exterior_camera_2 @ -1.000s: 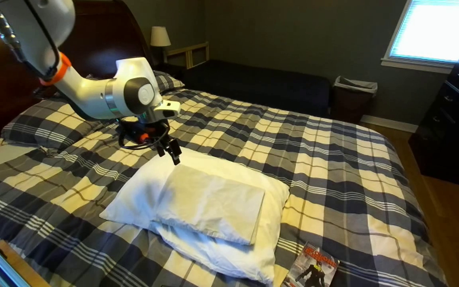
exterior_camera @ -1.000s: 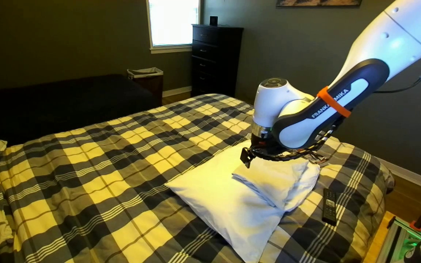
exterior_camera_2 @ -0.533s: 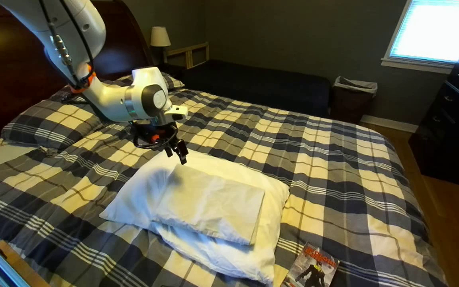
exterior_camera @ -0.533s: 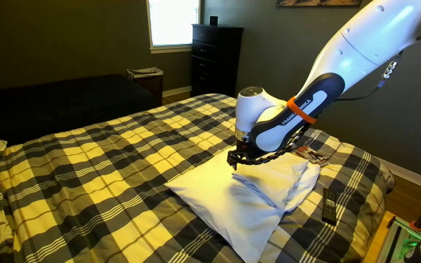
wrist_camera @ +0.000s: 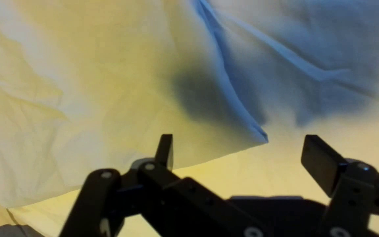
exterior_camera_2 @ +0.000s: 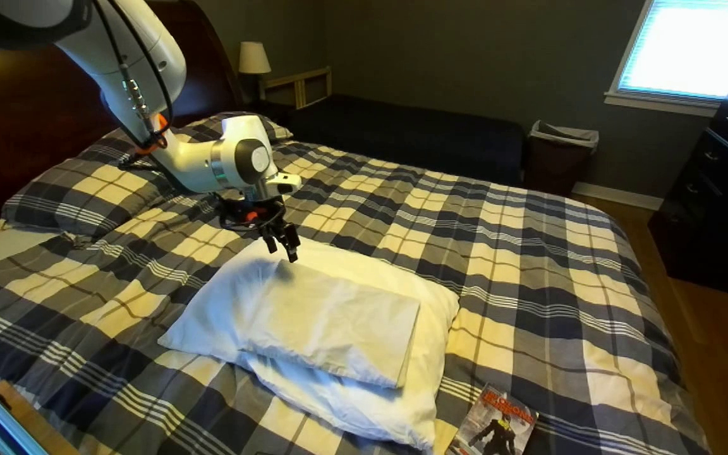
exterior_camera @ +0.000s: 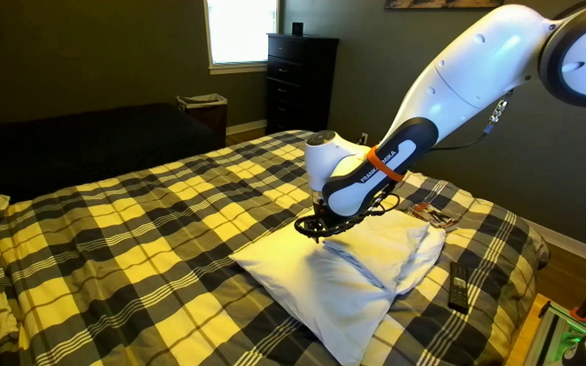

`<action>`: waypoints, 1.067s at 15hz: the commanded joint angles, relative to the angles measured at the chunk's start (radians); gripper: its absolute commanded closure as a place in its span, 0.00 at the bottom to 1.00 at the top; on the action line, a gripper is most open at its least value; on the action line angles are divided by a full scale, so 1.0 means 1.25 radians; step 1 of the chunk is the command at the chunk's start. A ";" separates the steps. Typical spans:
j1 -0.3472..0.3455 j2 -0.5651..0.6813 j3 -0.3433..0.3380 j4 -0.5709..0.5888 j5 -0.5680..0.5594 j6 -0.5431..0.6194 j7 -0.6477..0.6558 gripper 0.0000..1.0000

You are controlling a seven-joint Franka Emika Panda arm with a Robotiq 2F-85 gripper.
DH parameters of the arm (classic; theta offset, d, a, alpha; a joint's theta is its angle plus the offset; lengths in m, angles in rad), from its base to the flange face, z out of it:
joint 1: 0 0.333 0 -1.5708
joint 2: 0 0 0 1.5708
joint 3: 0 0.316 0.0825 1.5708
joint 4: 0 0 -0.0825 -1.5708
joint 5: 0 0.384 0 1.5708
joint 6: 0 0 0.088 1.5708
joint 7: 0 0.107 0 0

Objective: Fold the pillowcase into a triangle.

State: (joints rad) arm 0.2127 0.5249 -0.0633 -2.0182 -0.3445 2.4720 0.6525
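The pillowcase is a plain white folded rectangle lying on a larger white pillow. It shows in both exterior views [exterior_camera: 382, 241] [exterior_camera_2: 335, 322] and fills much of the wrist view [wrist_camera: 110, 85]. My gripper [exterior_camera_2: 282, 254] is open and empty, above one corner of the pillowcase, apart from the cloth; it also shows in an exterior view [exterior_camera: 317, 239], where its fingers are partly hidden by cables. In the wrist view the fingers [wrist_camera: 237, 138] stand wide apart, with the folded corner between and slightly ahead of them. The gripper's shadow falls on the cloth.
The white pillow [exterior_camera: 313, 279] [exterior_camera_2: 212, 316] lies under the pillowcase on the plaid bedspread [exterior_camera_2: 528, 278]. A remote [exterior_camera: 459, 287] and a picture-covered case [exterior_camera_2: 500, 423] lie near it. Plaid pillows [exterior_camera_2: 86, 196] are by the headboard. A metal-framed mount [exterior_camera: 547, 330] is at the bed's edge.
The arm has moved across and down, bringing the open gripper over the pillowcase corner; it shifted left in an exterior view. The pillowcase and pillow have not moved.
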 commanded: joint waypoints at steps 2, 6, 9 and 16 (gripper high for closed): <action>0.027 0.067 -0.018 0.083 0.029 -0.056 0.006 0.00; 0.034 0.096 -0.022 0.118 0.040 -0.079 0.005 0.05; 0.036 0.108 -0.025 0.134 0.046 -0.099 0.006 0.30; 0.034 0.105 -0.027 0.137 0.061 -0.165 0.008 0.85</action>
State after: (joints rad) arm 0.2430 0.6524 -0.0833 -1.8564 -0.2865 2.3064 0.6524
